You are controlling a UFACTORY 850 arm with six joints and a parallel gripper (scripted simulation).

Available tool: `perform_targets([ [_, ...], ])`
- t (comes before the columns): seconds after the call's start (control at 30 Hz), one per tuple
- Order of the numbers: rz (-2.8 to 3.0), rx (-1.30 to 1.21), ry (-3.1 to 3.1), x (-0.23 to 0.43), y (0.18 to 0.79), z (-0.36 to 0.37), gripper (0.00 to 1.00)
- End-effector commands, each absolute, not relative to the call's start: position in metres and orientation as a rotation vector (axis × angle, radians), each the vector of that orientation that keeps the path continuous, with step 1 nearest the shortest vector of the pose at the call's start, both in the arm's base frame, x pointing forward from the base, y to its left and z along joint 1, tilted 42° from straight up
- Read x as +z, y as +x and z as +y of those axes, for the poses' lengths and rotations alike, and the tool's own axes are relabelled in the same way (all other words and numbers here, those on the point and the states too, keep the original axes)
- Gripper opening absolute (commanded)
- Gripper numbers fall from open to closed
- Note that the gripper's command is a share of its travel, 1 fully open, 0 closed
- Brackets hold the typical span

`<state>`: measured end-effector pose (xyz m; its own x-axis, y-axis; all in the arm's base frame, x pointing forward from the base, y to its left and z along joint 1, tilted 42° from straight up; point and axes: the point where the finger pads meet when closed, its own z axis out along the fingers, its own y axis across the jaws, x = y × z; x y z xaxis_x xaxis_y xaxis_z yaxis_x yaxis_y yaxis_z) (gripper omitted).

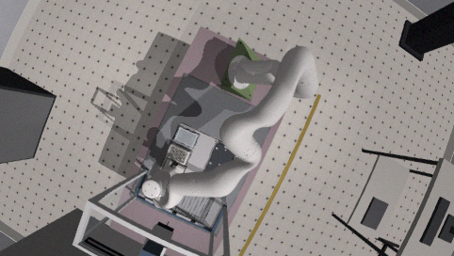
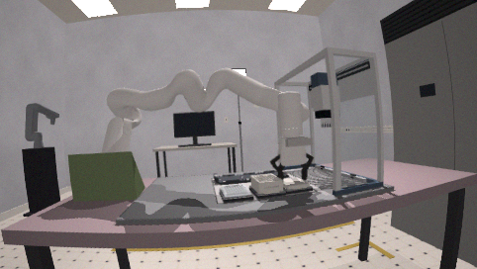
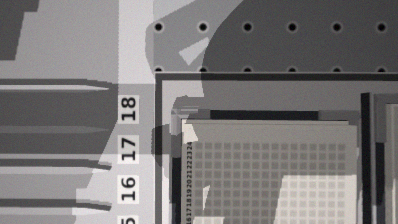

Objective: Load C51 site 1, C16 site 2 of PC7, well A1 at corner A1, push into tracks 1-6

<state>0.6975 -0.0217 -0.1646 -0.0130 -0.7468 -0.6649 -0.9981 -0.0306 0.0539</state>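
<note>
My gripper point(image 2: 292, 173) is open and points straight down, low over the far nest. Its fingers stand on either side of C16 point(image 2: 295, 184), the fine-welled 384-well plate, which sits in its nest. In the wrist view C16 point(image 3: 270, 175) fills the lower right, with part of it in shadow; the fingers are out of that frame. C51 point(image 2: 267, 184), the tall pale deep-well block, sits in the middle nest. C15 point(image 2: 235, 191), the low 96-well plate, sits in the nearest nest. The dark carrier PC7 point(image 1: 222, 155) lies on the apron beside the nests, partly under my arm.
The loading rails point(image 1: 198, 209) lie under the instrument's open frame point(image 2: 346, 114). Track numbers 16 to 18 point(image 3: 128, 150) are printed on the apron left of the nest. A green block point(image 2: 101, 175) stands at the table's near end.
</note>
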Motion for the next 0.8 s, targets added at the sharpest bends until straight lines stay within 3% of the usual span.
perform_targets([
  [0.0, 1.808, 0.748, -1.826, -0.1653, 0.6985, -0.021, 1.0],
  [0.77, 1.808, 0.748, -1.826, -0.1692, 0.6983, -0.0175, 1.0],
])
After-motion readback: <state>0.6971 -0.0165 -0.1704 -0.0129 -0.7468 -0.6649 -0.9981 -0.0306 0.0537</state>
